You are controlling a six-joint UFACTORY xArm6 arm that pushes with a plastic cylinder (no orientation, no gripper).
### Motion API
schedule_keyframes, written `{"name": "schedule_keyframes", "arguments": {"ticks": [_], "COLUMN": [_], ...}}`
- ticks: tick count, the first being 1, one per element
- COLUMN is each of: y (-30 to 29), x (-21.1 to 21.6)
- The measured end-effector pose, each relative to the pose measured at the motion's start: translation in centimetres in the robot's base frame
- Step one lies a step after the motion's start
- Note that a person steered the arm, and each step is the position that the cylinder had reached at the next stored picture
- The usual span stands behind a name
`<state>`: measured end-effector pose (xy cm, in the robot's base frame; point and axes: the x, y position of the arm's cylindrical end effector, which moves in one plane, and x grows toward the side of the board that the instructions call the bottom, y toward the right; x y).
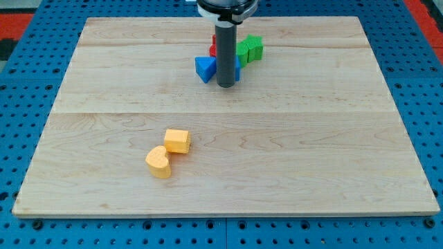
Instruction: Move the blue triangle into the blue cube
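Your tip [226,85] carried nothing, resting beside the small blue triangle block [205,68], apparently touching the half-hidden blue cube [236,69]. Risk: pushing further could have shoved the adjacent green block [250,48] and red block [214,47].

Triangle block [205,68] just left of my tip [226,85]; cube [236,69] behind it.

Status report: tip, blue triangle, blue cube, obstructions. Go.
My tip down beside blue triangle, on its right. Blue cube mostly hidden behind rod. Red block and green block crowd behind.
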<state>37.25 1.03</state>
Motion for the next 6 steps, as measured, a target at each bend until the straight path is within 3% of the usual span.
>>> {"name": "schedule_keyframes", "arguments": {"ticks": [1, 2, 3, 6], "y": [-1.1, -10.0, -11.2, -3.6], "x": [2.4, 2.2, -2.3, -2.0]}}
